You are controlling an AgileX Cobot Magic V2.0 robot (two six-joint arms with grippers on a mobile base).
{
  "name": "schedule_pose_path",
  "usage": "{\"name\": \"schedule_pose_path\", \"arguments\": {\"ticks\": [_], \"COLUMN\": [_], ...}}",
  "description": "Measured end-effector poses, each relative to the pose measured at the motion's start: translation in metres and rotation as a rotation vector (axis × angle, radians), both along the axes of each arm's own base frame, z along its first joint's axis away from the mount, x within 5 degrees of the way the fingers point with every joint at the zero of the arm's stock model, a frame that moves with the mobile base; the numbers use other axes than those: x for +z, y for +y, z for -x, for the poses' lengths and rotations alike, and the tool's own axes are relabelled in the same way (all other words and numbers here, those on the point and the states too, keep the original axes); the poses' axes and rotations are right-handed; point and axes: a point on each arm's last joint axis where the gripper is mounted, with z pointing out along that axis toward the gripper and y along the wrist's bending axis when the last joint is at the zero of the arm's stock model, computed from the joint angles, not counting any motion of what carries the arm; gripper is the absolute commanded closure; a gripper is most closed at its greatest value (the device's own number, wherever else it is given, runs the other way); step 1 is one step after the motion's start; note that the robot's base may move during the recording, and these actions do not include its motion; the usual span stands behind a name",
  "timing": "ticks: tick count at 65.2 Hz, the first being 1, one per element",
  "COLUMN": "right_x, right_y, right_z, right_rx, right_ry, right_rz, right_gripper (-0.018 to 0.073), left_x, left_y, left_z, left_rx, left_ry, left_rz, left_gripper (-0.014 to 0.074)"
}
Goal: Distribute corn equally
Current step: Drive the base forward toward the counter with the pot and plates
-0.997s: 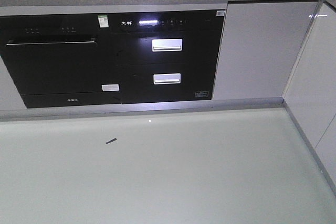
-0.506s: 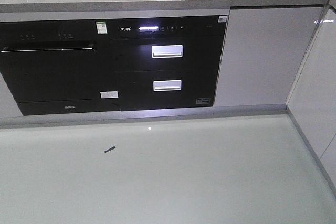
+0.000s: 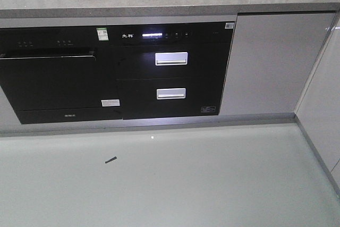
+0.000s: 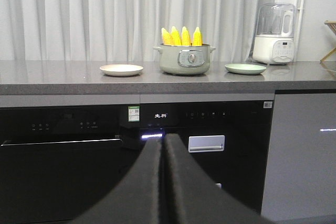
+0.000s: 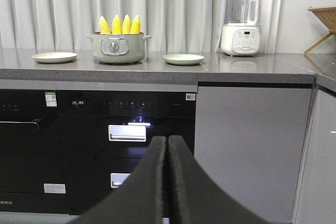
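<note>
Left wrist: 4 tapered yellow corn (image 4: pixel 181 36) upright.

A kitchen: grey countertop (image 3: pixel 48 2) over built-in black appliances (image 3: pixel 170 78).

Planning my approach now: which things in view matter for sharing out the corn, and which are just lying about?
For the job: corn, four cobs standing in the pot; cream plate; green plate.
Just lying about: blender; wooden rack; dark scrap on the floor.

Blender (image 5: pixel 240 24), curtains (image 4: pixel 79 14), blk oven (image 3: pixel 139 81).
</note>
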Motion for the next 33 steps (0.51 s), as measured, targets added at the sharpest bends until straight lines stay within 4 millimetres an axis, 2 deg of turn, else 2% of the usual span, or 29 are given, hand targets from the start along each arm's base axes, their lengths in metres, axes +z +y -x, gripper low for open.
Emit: {"name": "schedule_pose_path", "arguments": {"ticks": [33], "right_x": [0.0], "right_y": [0.0], "right_z": [0.0], "right_rx": [0.0], "right_ry": [0.0], "right_rz": [0.0], "right_gripper": [0.0561], "left_x": [0.0], "left_y": [0.0], "left_z": [0.0], "left_rx": [0.0], "left_ry": [0.0], "left_rz": [0.0], "left_gripper": [0.0603]}}
